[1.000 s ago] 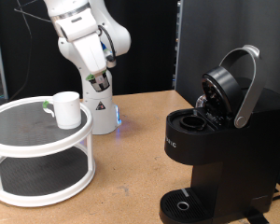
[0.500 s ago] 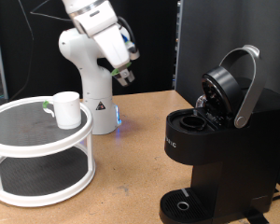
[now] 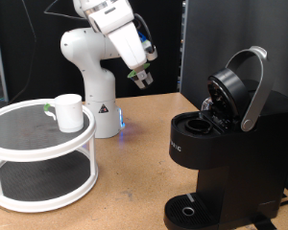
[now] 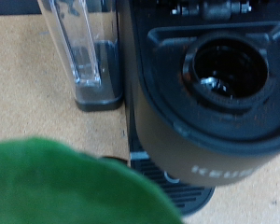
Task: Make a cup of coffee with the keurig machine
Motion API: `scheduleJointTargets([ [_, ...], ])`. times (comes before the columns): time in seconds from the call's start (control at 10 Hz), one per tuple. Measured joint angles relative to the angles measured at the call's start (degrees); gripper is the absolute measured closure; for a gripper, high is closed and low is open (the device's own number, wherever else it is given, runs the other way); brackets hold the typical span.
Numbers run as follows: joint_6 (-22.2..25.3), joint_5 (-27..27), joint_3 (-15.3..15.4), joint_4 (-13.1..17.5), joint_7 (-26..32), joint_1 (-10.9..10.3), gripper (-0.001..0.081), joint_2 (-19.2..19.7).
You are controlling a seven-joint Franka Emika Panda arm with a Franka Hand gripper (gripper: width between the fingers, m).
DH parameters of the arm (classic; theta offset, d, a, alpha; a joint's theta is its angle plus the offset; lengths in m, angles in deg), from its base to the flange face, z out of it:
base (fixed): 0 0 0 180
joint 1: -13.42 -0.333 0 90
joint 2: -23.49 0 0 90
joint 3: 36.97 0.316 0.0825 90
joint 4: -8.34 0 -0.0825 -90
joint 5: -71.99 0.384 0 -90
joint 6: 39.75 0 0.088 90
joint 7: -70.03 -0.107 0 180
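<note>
Above the tabletop, the gripper [image 3: 142, 78] pinches a green-topped pod [image 4: 70, 182]. Judged best practice: centre it over the keurig machine [image 3: 221, 144] open chamber [image 4: 226, 70], held level.

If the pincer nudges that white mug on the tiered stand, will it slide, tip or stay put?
The white mug looks short and wide-based, so it would probably slide rather than tip. It appears glazed ceramic, so likely slippery and breakable if dropped. It sits near the rim of the round stand, so a push outward might send it off. The pincer hangs far from it.
</note>
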Motion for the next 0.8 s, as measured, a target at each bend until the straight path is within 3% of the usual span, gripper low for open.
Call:
scheduleJointTargets([
  [0.2, -0.16, 3.11, 0.23, 1.2, 1.17, -1.32, 0.0346, 0.55],
  [0.8, 0.14, 5.49, 1.96, 12.43, -4.03, -3.86, 0.0346, 9.99],
])
